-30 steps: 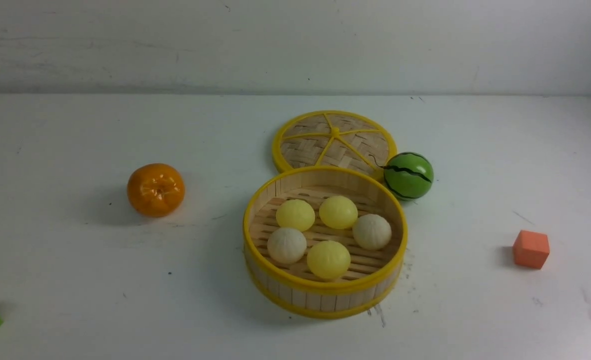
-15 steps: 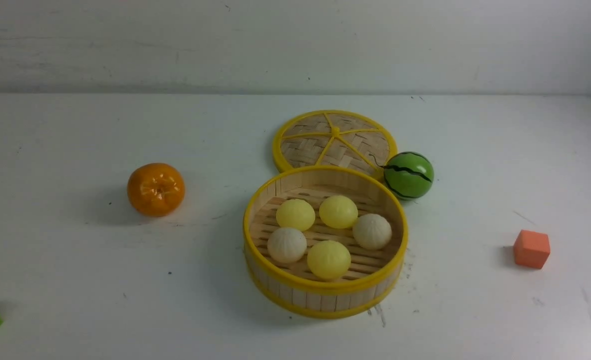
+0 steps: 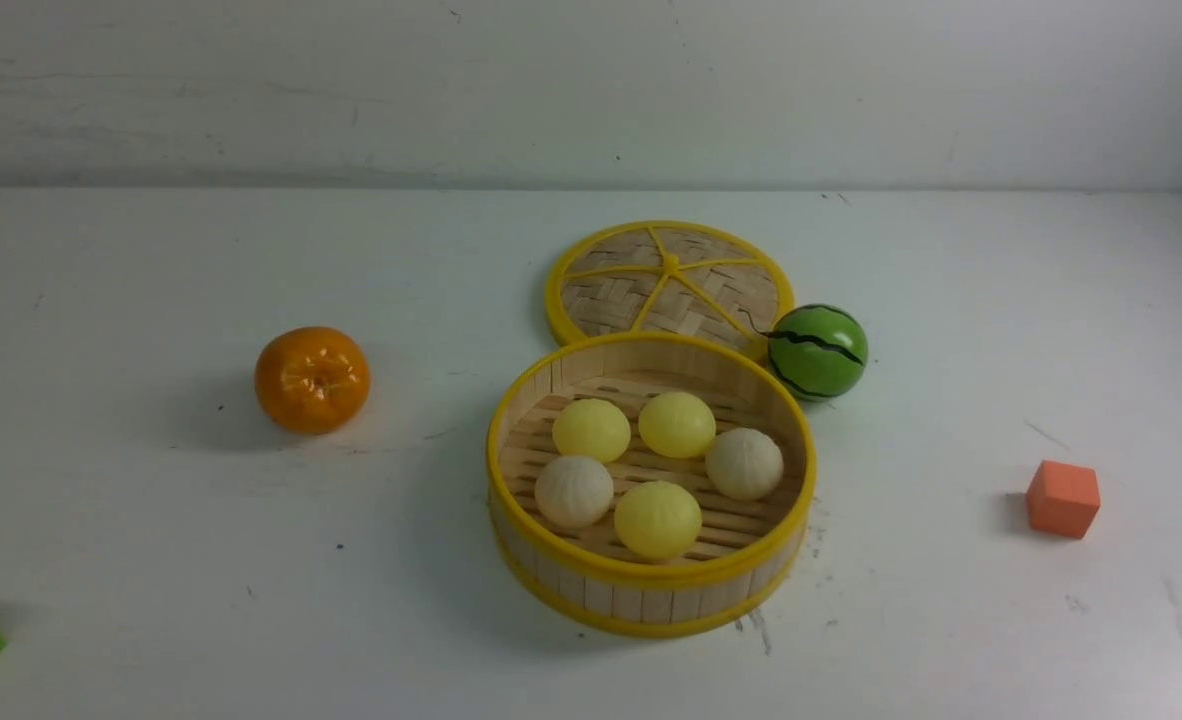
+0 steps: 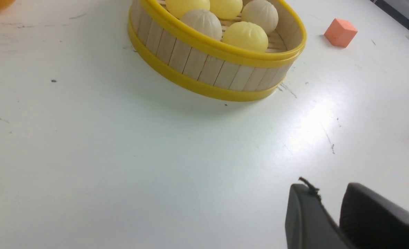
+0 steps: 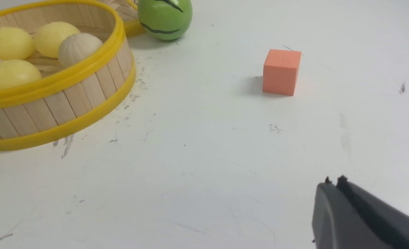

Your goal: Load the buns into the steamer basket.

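We see five buns inside the steamer basket, its lid behind, touching a watermelon ball; an orange sits left.

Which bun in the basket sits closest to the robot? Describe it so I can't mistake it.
Find the steamer basket at the table's centre. Five buns lie inside; the one nearest the front wall is the front yellow bun. Its closest neighbour, the off-white bun, is paler.
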Action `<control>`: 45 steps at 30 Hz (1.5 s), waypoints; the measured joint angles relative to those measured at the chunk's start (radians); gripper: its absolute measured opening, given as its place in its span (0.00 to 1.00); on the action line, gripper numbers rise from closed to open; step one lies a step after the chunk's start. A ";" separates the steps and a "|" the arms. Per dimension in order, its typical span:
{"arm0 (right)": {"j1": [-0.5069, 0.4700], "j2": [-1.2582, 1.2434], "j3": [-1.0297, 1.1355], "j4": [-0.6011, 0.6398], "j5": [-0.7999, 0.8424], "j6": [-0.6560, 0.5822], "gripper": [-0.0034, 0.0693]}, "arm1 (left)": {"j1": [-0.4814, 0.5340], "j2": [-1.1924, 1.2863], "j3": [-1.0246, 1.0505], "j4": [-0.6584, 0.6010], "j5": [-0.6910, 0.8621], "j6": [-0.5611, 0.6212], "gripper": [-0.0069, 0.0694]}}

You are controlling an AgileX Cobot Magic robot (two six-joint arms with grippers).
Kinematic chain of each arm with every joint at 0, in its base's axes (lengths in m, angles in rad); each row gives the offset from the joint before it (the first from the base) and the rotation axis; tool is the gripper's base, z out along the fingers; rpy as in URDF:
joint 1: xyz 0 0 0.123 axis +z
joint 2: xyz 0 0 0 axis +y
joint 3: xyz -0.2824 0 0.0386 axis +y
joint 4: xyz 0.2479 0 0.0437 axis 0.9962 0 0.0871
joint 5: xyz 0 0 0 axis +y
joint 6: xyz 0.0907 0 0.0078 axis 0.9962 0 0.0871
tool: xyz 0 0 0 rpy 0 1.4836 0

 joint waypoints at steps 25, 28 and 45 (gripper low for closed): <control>-0.001 0.000 0.000 0.000 -0.002 0.003 0.07 | 0.487 -0.318 0.107 0.081 0.179 0.010 0.07; -0.001 0.000 0.000 -0.001 -0.002 0.003 0.08 | 0.487 -0.318 0.110 0.073 0.210 0.010 0.07; -0.001 0.000 0.000 -0.002 -0.002 0.003 0.11 | 0.487 -0.318 0.110 0.071 0.212 0.010 0.07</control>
